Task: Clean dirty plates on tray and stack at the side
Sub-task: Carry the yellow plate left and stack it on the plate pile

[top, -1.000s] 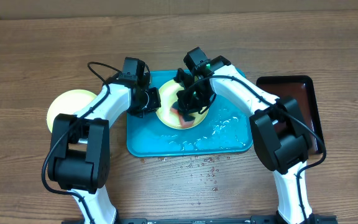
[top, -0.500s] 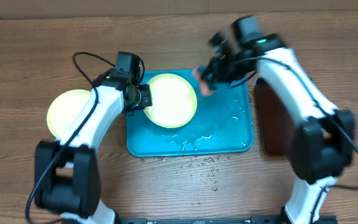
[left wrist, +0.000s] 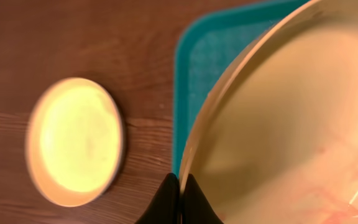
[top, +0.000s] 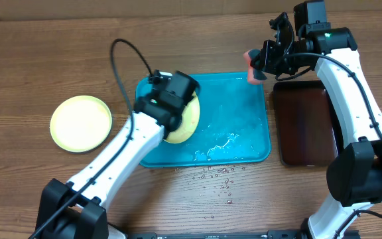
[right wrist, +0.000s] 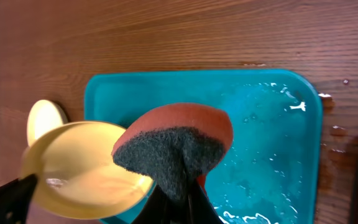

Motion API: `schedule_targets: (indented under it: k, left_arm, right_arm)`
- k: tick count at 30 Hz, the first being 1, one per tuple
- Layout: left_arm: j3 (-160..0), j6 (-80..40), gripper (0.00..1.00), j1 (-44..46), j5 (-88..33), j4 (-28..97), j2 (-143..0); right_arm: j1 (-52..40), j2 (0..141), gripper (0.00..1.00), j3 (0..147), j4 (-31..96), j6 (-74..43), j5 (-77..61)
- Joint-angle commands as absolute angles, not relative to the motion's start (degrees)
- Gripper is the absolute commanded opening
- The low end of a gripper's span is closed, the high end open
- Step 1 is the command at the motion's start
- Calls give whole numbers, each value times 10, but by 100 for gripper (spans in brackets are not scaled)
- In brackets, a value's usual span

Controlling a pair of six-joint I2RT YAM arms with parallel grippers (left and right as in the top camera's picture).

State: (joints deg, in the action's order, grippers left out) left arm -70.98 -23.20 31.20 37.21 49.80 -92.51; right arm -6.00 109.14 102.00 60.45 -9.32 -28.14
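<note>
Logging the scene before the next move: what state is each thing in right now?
held plate, tilted, lifted over the turquoise tray, rim pinched by the left tool, faint pinkish marks
side plate, flat on the table, left of the turquoise tray
turquoise tray, wet, puddles on its right half
sponge, gripped in the right tool, raised near the tray's far right corner
dark tray, flat on the table, right of the turquoise tray

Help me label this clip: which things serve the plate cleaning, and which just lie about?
Job: turquoise rectangular plastic tray; round pale yellow plastic plate tilted over it; matching plate left of it; red-orange sponge, dark scouring face.
Idle: dark brown rectangular tray; spilled water drops.
</note>
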Motion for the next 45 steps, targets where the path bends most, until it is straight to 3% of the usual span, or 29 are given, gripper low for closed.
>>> schedule_targets:
  k: [1, 18, 28, 37, 45]
  left_arm:
    - [-722, -288, 4, 343, 532, 497, -916]
    - [-722, -298, 4, 463, 809, 495, -916]
    - [-722, -294, 4, 476, 823, 495, -916]
    - [-722, -244, 4, 427, 499, 521, -916]
    - [-722, -244, 4, 228, 184, 506, -916]
  right_arm:
    - [-59, 1087, 4, 1026, 606, -99, -264]
    - [-59, 1087, 4, 1026, 607, -99, -253]
    - [-59, 1087, 4, 1026, 613, -99, -253]
    - [-59, 1087, 4, 1026, 621, -98, -253]
    - [-59, 1087, 4, 1026, 621, -96, -253]
